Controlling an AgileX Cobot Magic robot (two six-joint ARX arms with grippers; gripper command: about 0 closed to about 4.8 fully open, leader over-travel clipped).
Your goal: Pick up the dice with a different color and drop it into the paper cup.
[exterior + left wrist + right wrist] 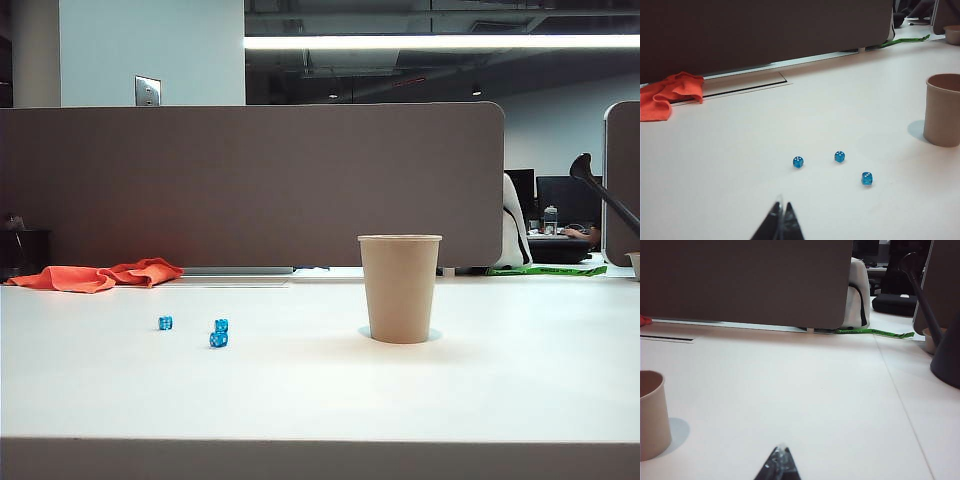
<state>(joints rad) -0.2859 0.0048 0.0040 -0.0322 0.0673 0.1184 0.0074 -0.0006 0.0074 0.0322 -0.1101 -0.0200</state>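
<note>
The paper cup (400, 290) stands upright on the white table (320, 400), right of centre; it also shows in the left wrist view (943, 110) and the right wrist view (651, 415). The dice with a different color is out of view in every frame. Three blue dice (165, 323) (221, 325) (218, 340) lie left of the cup. My left gripper (781, 205) hovers short of the blue dice (839, 156), shut on nothing. Off to the cup's right, my right gripper (781, 447) is shut and empty. Neither gripper appears in the exterior view.
An orange cloth (95, 276) lies at the back left by a grey partition (250, 180). A cable slot (740, 89) runs along the table's rear. A green strip (550, 270) and a dark stand (945, 355) sit at the far right.
</note>
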